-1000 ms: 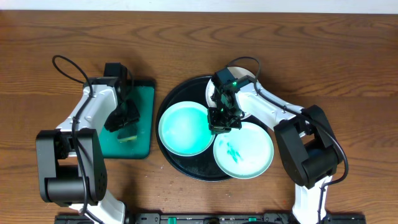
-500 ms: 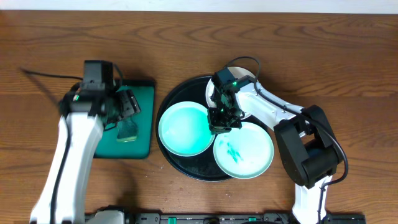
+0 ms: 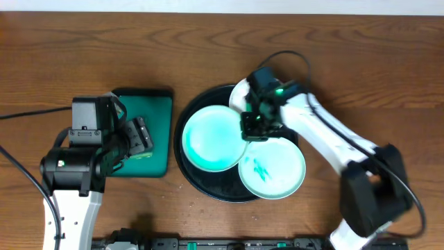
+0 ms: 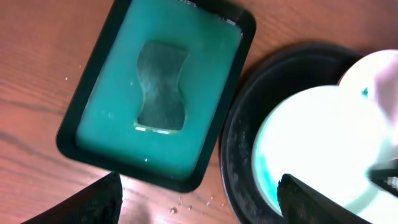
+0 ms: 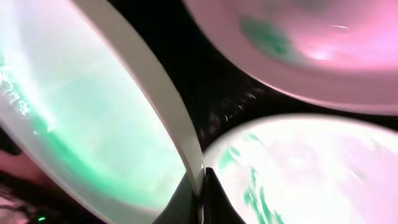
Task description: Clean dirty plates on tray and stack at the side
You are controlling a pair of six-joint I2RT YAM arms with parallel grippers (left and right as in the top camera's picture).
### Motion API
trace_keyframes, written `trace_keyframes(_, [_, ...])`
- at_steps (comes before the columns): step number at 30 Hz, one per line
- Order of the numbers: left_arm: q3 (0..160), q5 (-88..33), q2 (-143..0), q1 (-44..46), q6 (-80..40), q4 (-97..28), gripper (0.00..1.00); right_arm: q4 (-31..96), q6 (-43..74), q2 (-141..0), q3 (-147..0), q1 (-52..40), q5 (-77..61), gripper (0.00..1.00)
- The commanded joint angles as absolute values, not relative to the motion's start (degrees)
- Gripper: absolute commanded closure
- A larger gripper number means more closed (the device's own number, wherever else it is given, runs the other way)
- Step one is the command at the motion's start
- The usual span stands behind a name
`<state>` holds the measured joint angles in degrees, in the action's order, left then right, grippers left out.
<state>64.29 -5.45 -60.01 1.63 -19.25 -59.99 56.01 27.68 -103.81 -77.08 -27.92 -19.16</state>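
My right fingers (image 5: pixel 180 202) stay clenched on the smear-free plate's (image 3: pixel 211 139) rim, tipping it off the black tray (image 3: pixel 222 186) for stacking, while my left fingers (image 4: pixel 93 202) have drawn back released, leaving the sponge (image 4: pixel 160 84).

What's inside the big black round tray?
Three plates: a clean-looking plate, its rim pinched by the right hand, a smeared plate, and a back plate partly hidden under that hand.
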Motion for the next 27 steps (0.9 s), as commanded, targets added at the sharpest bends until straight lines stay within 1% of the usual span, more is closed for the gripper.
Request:
trace_keyframes(1, [64.4,-5.61,-59.79,1.76,-18.5,-61.08,0.2,58.5,29.3,-100.51,-77.17,-25.39,-21.39,0.99])
trace_keyframes(6, [64.4,-5.61,-59.79,1.76,-18.52,-62.15,0.2,66.83,28.53,-98.98,-77.14,-20.97,-33.1,0.99])
trace_keyframes(14, [64.4,-5.61,-59.79,1.76,-18.52,-64.79,0.2,78.74,13.96,-99.26,-77.12,-16.47,-49.15,0.99])
trace_keyframes(17, [64.4,-5.61,-59.79,1.76,-18.52,-65.71,0.2,75.77,11.03,-99.24,-77.12,-16.51,-49.36,0.99])
trace_keyframes(20, [64.4,-5.61,-59.79,1.76,-18.52,-65.8,0.2,69.49,10.24,-99.24,-77.12,-16.51,-48.29,0.99])
trace_keyframes(24, [64.4,-5.61,-59.79,1.76,-18.52,-66.0,0.2,60.93,13.17,-99.24,-77.12,-16.6,-38.87,0.99])
trace_keyframes(27, [64.4,-5.61,-59.79,1.76,-18.52,-66.17,0.2,57.06,13.69,-99.24,-77.12,-16.6,-32.27,0.99])
